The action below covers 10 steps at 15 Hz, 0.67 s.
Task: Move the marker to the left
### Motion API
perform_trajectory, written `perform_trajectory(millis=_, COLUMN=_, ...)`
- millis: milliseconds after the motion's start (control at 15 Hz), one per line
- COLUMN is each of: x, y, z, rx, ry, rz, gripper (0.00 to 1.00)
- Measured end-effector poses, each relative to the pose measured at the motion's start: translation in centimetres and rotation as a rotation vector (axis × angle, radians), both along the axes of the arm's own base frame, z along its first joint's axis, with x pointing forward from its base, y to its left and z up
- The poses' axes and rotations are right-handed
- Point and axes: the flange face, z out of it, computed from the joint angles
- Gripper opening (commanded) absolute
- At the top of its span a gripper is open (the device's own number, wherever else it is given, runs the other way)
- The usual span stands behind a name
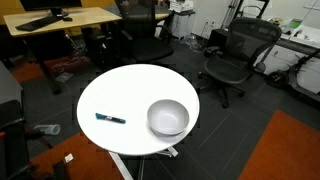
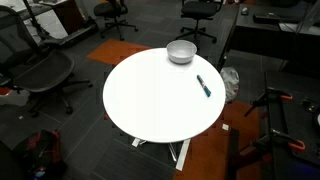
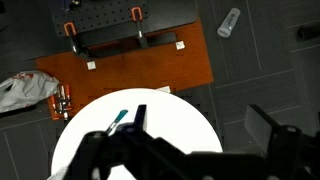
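I work in an office, with a touch of lab about it. In an exterior view a wooden desk [image 1: 75, 16] holds what looks like a keyboard [image 1: 38, 22], and black mesh swivel chairs [image 1: 235, 55] on castors stand near it. Both exterior views show such chairs, several of them pushed about loosely. The floor [image 1: 250, 120] is dark carpet tile with an orange patch [image 2: 215, 150] let into it. A round white table [image 2: 150, 100] sits below my wrist. From the wrist view I see a black metal frame [image 3: 105, 22] with red parts on the orange patch, and a bottle [image 3: 229, 22] lying on the tiles.
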Motion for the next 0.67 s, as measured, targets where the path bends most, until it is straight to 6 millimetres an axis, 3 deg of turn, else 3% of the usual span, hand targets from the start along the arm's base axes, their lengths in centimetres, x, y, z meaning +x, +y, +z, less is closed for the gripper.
perform_trajectory(millis=667, x=0.24, y=-0.31, z=-0.19, rx=0.002, ry=-0.006, rz=-0.008, gripper=1.00)
